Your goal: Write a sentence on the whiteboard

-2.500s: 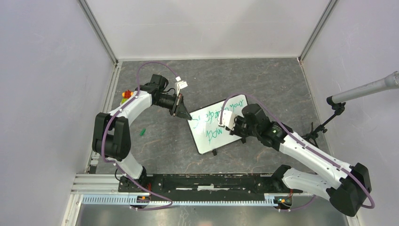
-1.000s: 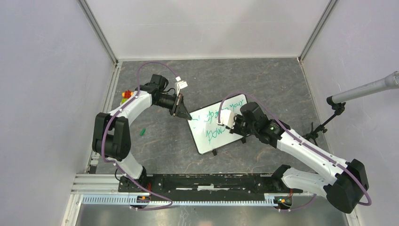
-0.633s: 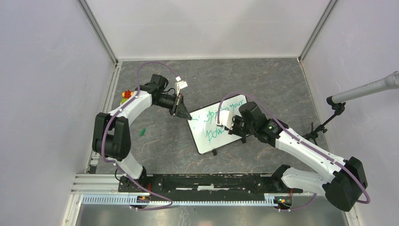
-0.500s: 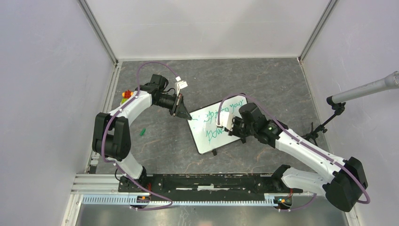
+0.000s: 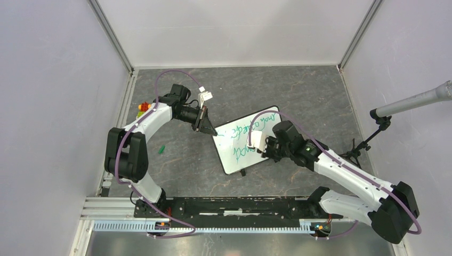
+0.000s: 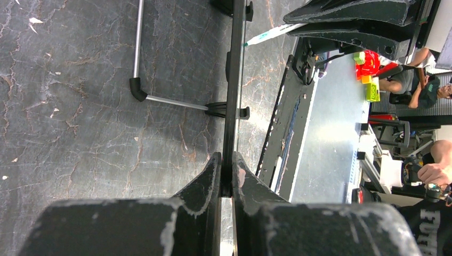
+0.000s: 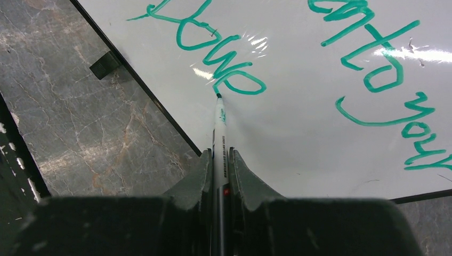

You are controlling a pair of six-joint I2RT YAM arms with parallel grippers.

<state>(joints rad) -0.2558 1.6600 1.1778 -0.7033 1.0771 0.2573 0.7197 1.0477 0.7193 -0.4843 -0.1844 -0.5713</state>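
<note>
Green sentence (image 5: 244, 128) runs in two lines across whiteboard (image 5: 229, 162), propped on its feet mid-table (image 5: 298, 90), skewed to the table edges. Marker (image 7: 219, 133) tip touches board at lower line's last letter. Right gripper (image 7: 219, 156) clenched on marker barrel. Left gripper (image 6: 226, 160) clamped on board's thin edge, at its far-left corner.

left gripper (image 6: 227, 160): both fingers pinched on the whiteboard's edge | whiteboard (image 6: 234, 80): edge-on, a thin dark strip running up the frame (its face cannot be seen) | wire stand (image 6: 139, 53): on its left, over the grey table (image 6: 69, 106) | marker (image 6: 269, 34): green tip touching the board's right side, held between the right gripper's (image 6: 290, 25) black fingers
</note>
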